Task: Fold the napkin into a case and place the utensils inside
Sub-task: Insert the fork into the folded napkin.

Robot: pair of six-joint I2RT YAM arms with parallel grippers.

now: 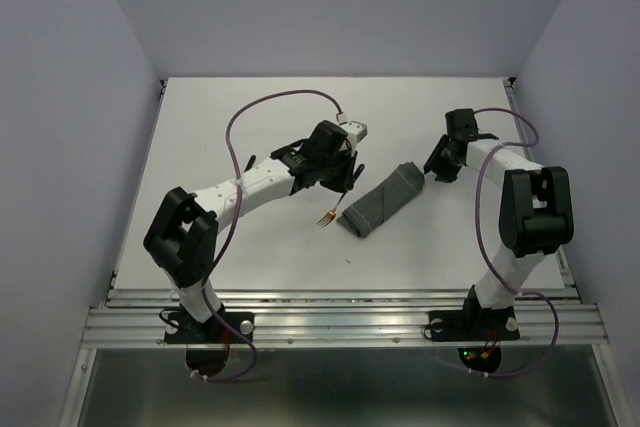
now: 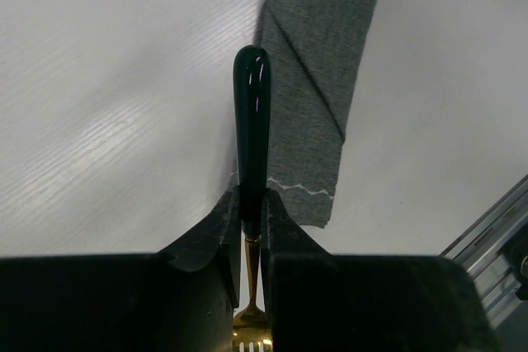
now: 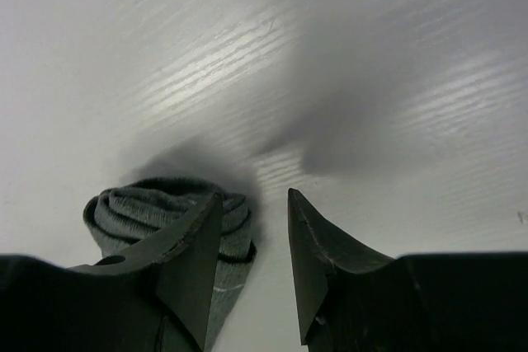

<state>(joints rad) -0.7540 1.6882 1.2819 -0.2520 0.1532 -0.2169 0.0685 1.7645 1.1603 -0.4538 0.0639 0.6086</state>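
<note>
From the top external view, the left arm rises from its base at the near edge, bends at a high elbow and stretches its forearm away and to the right over the table [image 1: 200,127]. Its wrist is turned so the left gripper [image 1: 340,185] points down towards the surface. A fork [image 1: 327,217] hangs from it with the gold tines slanting towards the near side. Whether the tines touch the table cannot be told. Just right of the fork lies the case [image 1: 385,200], a narrow dark grey-green roll set diagonally, its near end close to the tines. The right arm stands folded, with its elbow high and its forearm reaching away and to the left. The right gripper [image 1: 437,169] is low, beside the far end of the case.

In the left wrist view, the 2 fingers [image 2: 216,241] of the left gripper [image 2: 252,224] are pinched tight on the fork [image 2: 252,121] where its dark glossy handle meets the gold neck. The tines are at the bottom edge, and the handle points at the case [image 2: 322,72], overlapping its left edge. A pale stitched line crosses the case's near end.

In the right wrist view, the right gripper [image 3: 252,265] has its fingers [image 3: 191,257] moderately apart, with the edge of the case and bare table [image 3: 272,55] in the gap and nothing gripped. The rolled end of the case [image 3: 153,208] shows on both sides of the left finger, partly hidden behind it. Whether they touch cannot be told.
</note>
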